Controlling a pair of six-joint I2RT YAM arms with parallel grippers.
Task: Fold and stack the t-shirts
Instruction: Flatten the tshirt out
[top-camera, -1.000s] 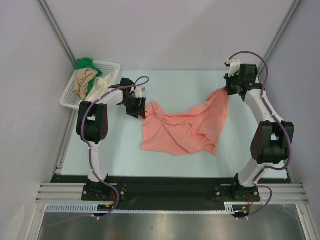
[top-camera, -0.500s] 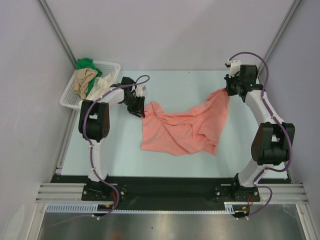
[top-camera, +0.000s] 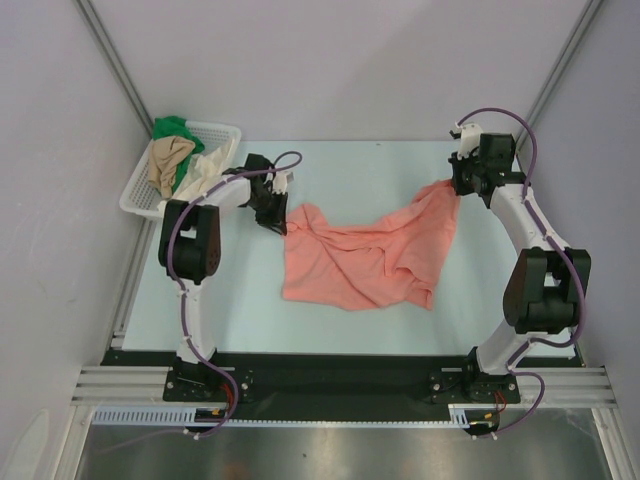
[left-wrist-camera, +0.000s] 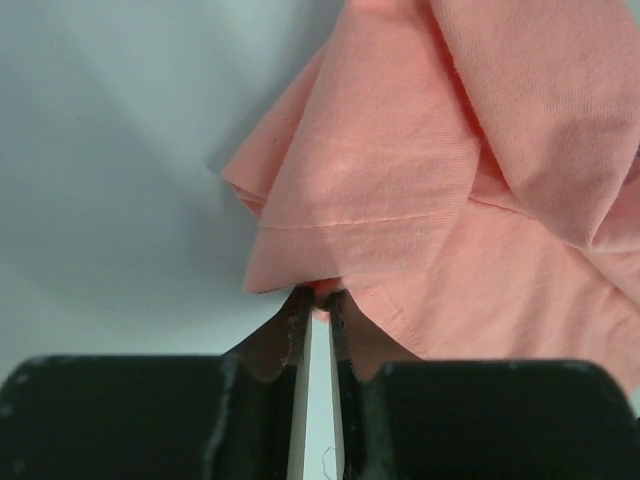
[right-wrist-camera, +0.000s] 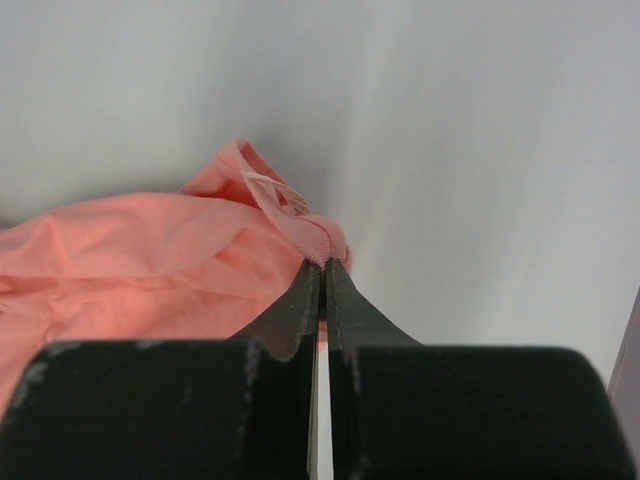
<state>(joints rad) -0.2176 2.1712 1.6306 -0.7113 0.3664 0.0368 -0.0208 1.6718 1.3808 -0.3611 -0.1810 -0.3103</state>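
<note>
The salmon-pink t-shirt (top-camera: 360, 255) lies crumpled across the middle of the table, stretched between both arms. My left gripper (top-camera: 276, 216) is shut on its left edge; the left wrist view shows the hem (left-wrist-camera: 380, 230) pinched at my fingertips (left-wrist-camera: 322, 300). My right gripper (top-camera: 457, 182) is shut on the shirt's far right corner, lifted a little; the right wrist view shows the gathered cloth (right-wrist-camera: 315, 238) clamped between my fingertips (right-wrist-camera: 323, 268). The green (top-camera: 172, 127), tan (top-camera: 168, 158) and cream (top-camera: 208, 165) t-shirts lie bunched in the basket.
The white lattice basket (top-camera: 228, 130) stands at the back left corner of the table, close behind my left arm. Grey enclosure walls stand on the left, right and back. A black strip (top-camera: 330, 375) runs along the table's near edge between the arm bases.
My left gripper has closed on the shirt's edge. My right gripper has shifted a little toward the front. The shirt lies much the same.
</note>
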